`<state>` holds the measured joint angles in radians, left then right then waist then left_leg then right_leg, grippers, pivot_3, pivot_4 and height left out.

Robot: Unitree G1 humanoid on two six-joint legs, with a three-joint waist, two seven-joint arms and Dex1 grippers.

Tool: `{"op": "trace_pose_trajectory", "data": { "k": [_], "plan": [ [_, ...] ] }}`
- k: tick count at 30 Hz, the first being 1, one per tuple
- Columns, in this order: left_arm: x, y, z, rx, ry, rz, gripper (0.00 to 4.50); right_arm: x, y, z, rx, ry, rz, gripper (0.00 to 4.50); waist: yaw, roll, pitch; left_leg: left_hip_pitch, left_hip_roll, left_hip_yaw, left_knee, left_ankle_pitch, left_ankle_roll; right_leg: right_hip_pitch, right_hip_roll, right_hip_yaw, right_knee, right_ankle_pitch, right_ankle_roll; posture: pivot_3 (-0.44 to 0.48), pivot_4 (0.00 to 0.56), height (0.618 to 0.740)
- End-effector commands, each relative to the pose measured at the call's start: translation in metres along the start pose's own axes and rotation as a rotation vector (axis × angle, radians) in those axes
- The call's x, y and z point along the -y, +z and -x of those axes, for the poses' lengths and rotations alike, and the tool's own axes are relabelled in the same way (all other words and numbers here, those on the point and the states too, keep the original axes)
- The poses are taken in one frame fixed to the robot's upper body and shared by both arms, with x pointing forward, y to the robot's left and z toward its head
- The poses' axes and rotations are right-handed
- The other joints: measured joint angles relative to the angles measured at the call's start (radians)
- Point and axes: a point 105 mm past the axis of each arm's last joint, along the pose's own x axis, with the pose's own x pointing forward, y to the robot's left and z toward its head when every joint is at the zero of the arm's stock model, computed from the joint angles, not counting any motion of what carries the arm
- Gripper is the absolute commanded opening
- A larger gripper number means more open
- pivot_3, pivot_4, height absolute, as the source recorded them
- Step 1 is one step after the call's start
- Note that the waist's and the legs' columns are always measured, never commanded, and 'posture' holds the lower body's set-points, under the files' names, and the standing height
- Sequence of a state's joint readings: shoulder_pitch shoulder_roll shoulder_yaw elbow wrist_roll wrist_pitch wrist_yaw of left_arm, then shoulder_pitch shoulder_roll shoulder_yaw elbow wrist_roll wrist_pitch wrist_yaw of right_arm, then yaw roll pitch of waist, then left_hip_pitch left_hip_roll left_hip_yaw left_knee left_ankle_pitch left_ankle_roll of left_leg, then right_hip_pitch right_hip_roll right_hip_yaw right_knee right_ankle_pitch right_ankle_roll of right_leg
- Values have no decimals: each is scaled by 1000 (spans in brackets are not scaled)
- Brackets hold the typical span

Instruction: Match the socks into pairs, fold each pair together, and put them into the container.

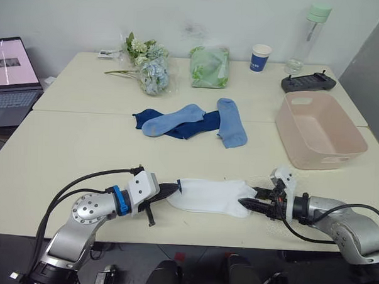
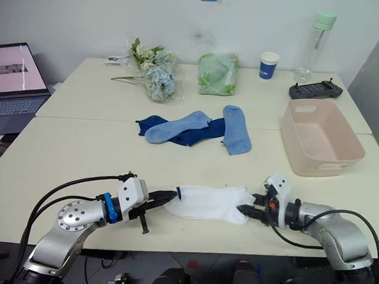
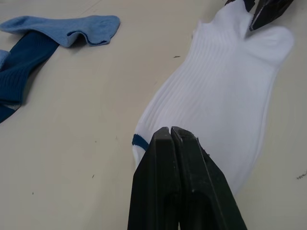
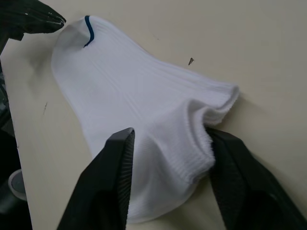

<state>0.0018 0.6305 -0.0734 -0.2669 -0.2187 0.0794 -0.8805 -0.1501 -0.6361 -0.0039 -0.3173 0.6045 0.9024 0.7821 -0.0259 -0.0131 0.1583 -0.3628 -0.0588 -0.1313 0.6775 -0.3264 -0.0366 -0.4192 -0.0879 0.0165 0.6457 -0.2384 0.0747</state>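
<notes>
Two white socks lie stacked at lower centre, soft and limp. Left gripper pinches the cuff end shut; right gripper straddles the toe, fingers apart. Best held by both ends.

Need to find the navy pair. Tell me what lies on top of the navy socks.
Two light blue socks lie across the navy socks. Only navy ends and a middle strip show, so I cannot tell how the navy ones lie beneath.
</notes>
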Motion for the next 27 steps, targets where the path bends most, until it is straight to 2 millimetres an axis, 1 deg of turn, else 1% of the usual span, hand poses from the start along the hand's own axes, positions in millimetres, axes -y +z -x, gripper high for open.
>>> {"op": "trace_pose_trajectory", "data": {
  "k": [1, 3, 4, 7, 9, 11, 14, 16, 18, 20, 22, 24, 27],
  "plan": [
    [-3, 15, -2, 52, 1, -36, 0, 6, 14, 8, 20, 1, -11, 967, 0, 0, 0, 0, 0, 0, 0, 0, 0, 0, 0, -1, 0, 0, 0, 0, 150, 740],
    [-3, 21, -7, 74, -13, -29, 0, 10, 21, 9, 20, 9, 0, 290, 0, 0, 0, 0, 0, 0, 0, 0, 0, 0, 0, -1, 0, 0, 0, 0, 150, 740],
    [-3, 24, -10, 83, -20, -25, 0, 13, 25, 9, 18, 9, 20, 46, 0, 0, 0, 0, 0, 0, 0, 0, 0, 0, 0, -1, 0, 0, 0, 0, 150, 740],
    [1, 34, -21, 114, -88, 36, 0, 25, 43, 10, 19, 17, 68, 46, -2, 0, 0, 0, 0, 1, 0, 0, 0, 0, 0, 0, 0, 0, 0, 0, 150, 740],
    [6, 35, -34, 106, -159, 47, 0, 30, 53, 7, 10, 38, 95, 46, -4, 0, 0, 0, 0, 1, 0, 0, 0, 0, 0, 0, 0, 0, 0, 0, 150, 740],
    [7, 35, -44, 93, -202, 45, 0, 33, 56, 5, -6, 53, 110, 46, -3, 0, 0, 0, 0, 1, 0, 0, 0, 0, 1, -1, 0, 0, 0, 0, 150, 740],
    [6, 31, -58, 57, -235, 23, 0, 33, 54, 4, -31, 80, 121, 46, -3, 0, 0, -1, 0, 0, 0, 0, 0, 0, 0, -1, 0, 0, 0, 0, 150, 740],
    [3, 24, -71, 18, -238, 5, 0, 33, 53, 3, -39, 99, 118, 46, -3, 0, 0, -1, 0, 0, 0, 0, 0, -1, 0, -1, 0, 0, 0, 0, 150, 740],
    [6, 13, -78, -29, -262, 6, 0, 32, 52, 4, -33, 112, 114, 46, -3, 0, 0, -1, -1, 0, 1, 0, 0, 0, 0, -1, 0, 0, 0, 0, 150, 740],
    [14, -2, -84, -79, -294, 20, 0, 24, 55, 6, -10, 163, 87, 46, -5, 0, 0, -1, -1, 0, 1, 0, 0, 0, 0, -1, 0, 0, 0, 0, 150, 740],
    [18, -10, -89, -94, -291, 35, 0, 13, 59, 7, 10, 223, 62, 46, -4, 0, 0, -1, 0, 0, 0, 0, 0, -1, 0, -1, 0, 0, 0, 0, 150, 740],
    [18, -13, -91, -98, -285, 42, 0, 7, 61, 7, 19, 249, 51, 46, -3, 0, 0, -1, -1, 0, 1, 0, 0, 0, 0, -1, 0, 0, 0, 0, 150, 740],
    [19, -21, -90, -130, -281, 38, 0, -15, 78, 4, 93, 360, -34, 46, -3, 0, -1, 0, -1, 0, 1, 0, 0, 0, 0, 0, 0, 0, 0, 0, 150, 740]
  ]
}}
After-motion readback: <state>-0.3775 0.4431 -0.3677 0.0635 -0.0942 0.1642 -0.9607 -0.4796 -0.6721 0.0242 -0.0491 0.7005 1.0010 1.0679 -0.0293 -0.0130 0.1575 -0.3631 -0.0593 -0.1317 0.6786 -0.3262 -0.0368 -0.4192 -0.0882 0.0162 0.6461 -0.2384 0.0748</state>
